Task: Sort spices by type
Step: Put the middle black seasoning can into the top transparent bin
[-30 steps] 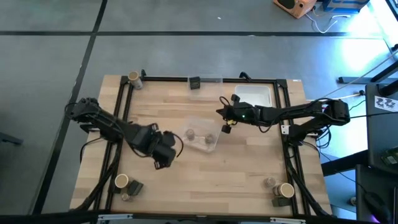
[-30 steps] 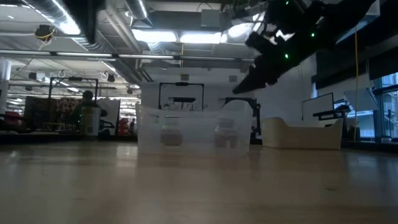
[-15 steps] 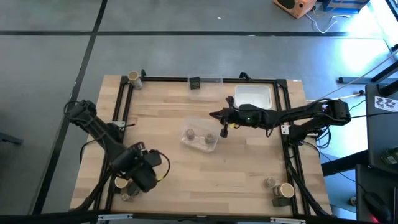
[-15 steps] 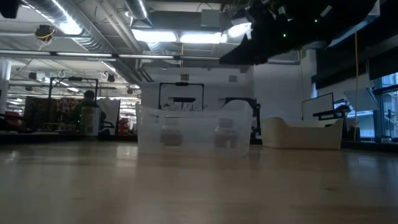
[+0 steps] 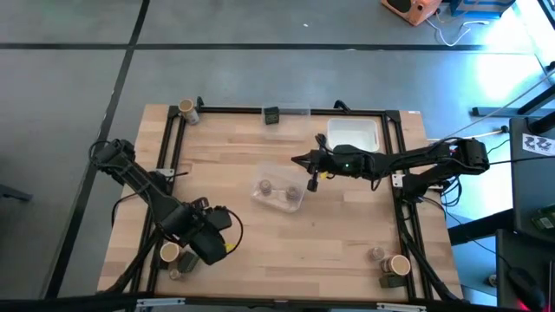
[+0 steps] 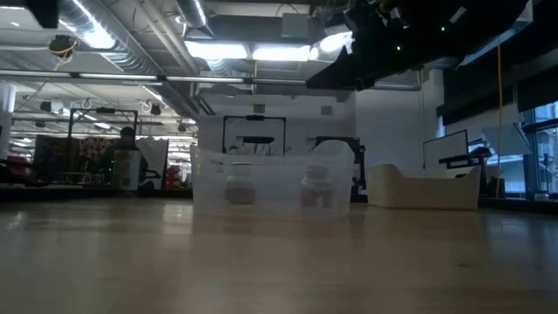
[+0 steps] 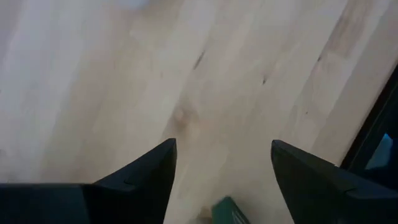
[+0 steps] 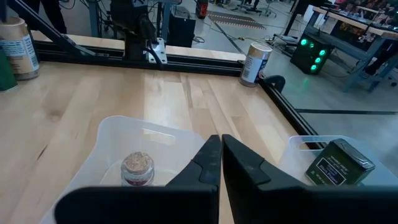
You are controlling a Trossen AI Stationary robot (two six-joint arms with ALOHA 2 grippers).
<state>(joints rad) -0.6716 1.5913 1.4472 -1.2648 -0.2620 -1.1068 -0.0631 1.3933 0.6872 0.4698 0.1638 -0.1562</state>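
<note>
In the high view my left gripper (image 5: 208,251) hovers open by the near-left corner, beside a tan-topped jar (image 5: 169,253), a dark box (image 5: 187,260) and a small grey jar (image 5: 176,274). Its wrist view shows open fingers (image 7: 224,149) over bare wood, with a dark green box corner (image 7: 227,211) just below them. My right gripper (image 5: 297,161) is shut and raised over the far edge of a clear bin (image 5: 299,201), where two grey jars (image 5: 263,185) (image 5: 292,191) stand on their bases. In the right wrist view the shut gripper (image 8: 221,146) is above one jar (image 8: 137,168).
A tan jar (image 5: 186,108) stands at the far-left corner. A second clear bin holds a dark box (image 5: 272,114) at the far edge. A white tray (image 5: 354,134) sits far right. A grey jar (image 5: 375,254), tan jar (image 5: 399,263) and dark box (image 5: 388,279) stand near right. Black rails frame the table.
My left arm swung from beside the clear bin at the table's middle toward the near-left corner, ending by the three containers there. My right gripper lifted and levelled out, shifting slightly toward the table's left above the bin.
</note>
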